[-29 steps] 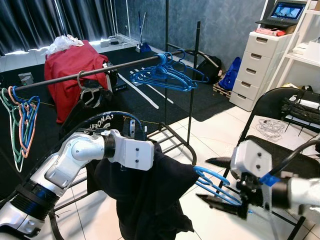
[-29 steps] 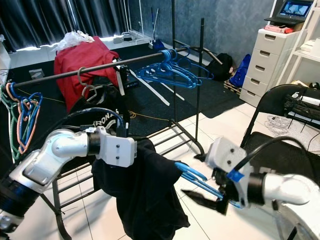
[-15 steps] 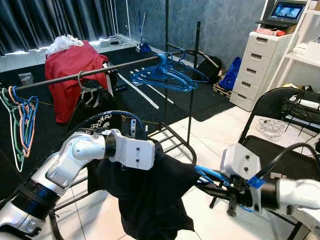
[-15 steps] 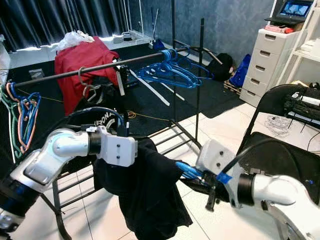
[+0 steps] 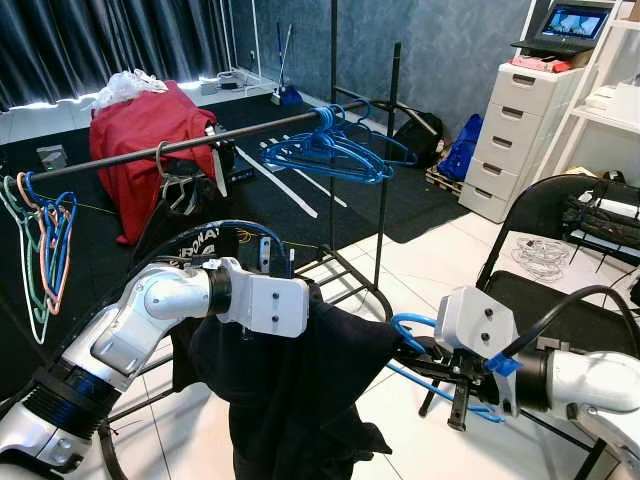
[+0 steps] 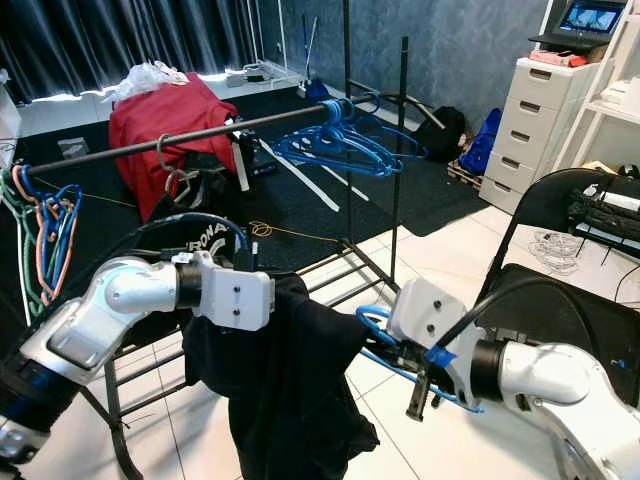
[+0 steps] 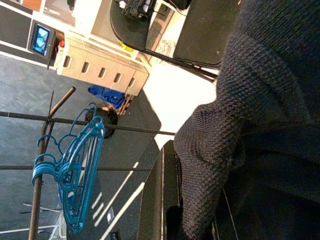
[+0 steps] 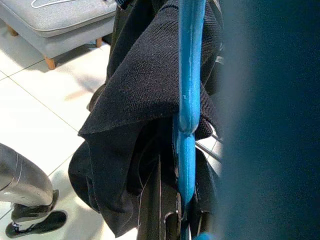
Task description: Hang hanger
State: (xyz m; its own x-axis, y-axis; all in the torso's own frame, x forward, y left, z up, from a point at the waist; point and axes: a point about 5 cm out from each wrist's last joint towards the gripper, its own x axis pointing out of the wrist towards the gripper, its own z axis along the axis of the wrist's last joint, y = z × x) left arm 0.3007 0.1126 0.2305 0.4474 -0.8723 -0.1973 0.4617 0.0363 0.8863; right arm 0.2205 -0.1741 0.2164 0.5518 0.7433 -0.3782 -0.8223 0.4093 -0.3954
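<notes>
A black knit garment [image 5: 300, 400] hangs from my left gripper [image 5: 300, 305], which is shut on its upper edge and mostly buried in the cloth; one black finger [image 7: 157, 200] lies along the knit. My right gripper [image 5: 428, 362] is shut on a blue hanger [image 5: 445, 388], low at the right. The hanger's hook end touches the garment's right edge, and its bar [image 8: 189, 90] runs against the fabric [image 8: 140, 100]. Behind stands the clothes rail [image 5: 200, 140], carrying a bunch of blue hangers [image 5: 325, 150].
Coloured hangers [image 5: 40, 240] hang at the rail's left end, with a red cloth [image 5: 140, 140] behind. A black folding chair [image 5: 560, 300] stands right beside my right arm, white drawers [image 5: 515, 140] beyond it. A grey ottoman [image 8: 55, 20] sits on the white tiles.
My right gripper has shifted slightly left and closed on the blue hanger, which was already at the garment's right edge. The left arm has held still.
</notes>
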